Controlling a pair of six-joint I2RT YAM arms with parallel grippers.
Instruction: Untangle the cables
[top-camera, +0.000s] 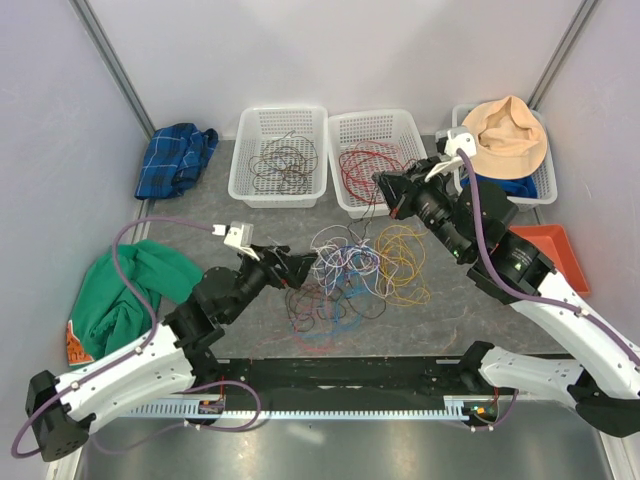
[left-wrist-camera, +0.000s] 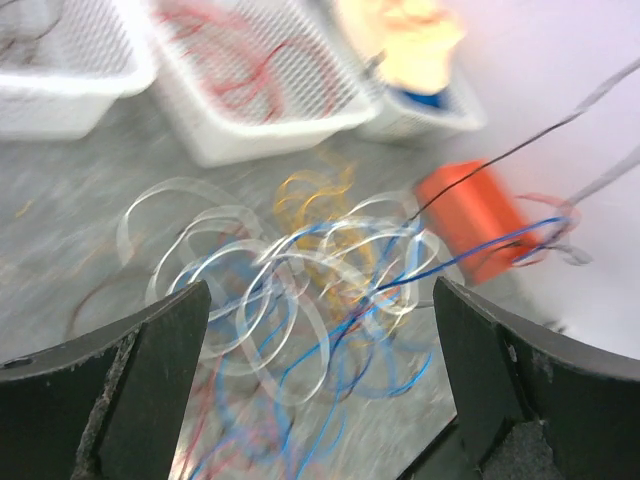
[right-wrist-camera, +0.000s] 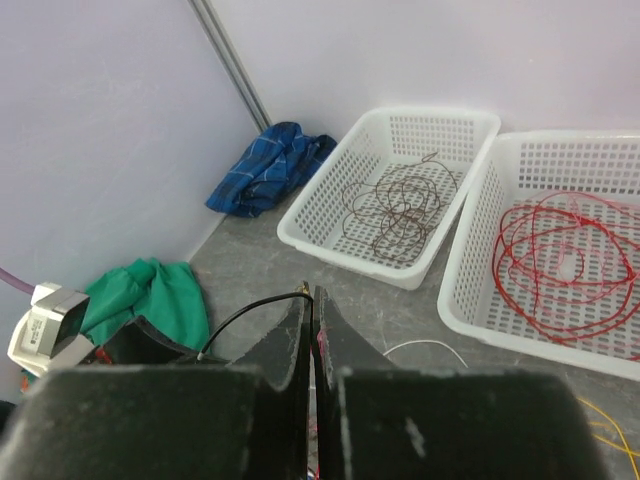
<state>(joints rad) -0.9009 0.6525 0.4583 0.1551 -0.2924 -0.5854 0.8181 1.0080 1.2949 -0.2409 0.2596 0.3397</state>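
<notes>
Cables (top-camera: 352, 262) are lying tangled at centre of the overhead view. Left gripper (left-wrist-camera: 320, 288) is gaping wide, gripping nothing, hovering over white and blue loops. Right gripper (right-wrist-camera: 310, 302) is pinching 1 dark cable (left-wrist-camera: 505, 152), which is hanging slack. Judging them light, limp and snag-prone; grip 1 strand at an outer loop.

— What sort of place was recorded?
— A robotics lab test cell was recorded. A grey table (top-camera: 470, 310) was found enclosed by pale panel walls (top-camera: 180, 50) on metal posts (top-camera: 108, 55). Two robot arms (top-camera: 130, 375) were seen bolted at its near edge, and white sorting baskets (top-camera: 237, 165) were set along the back.
</notes>
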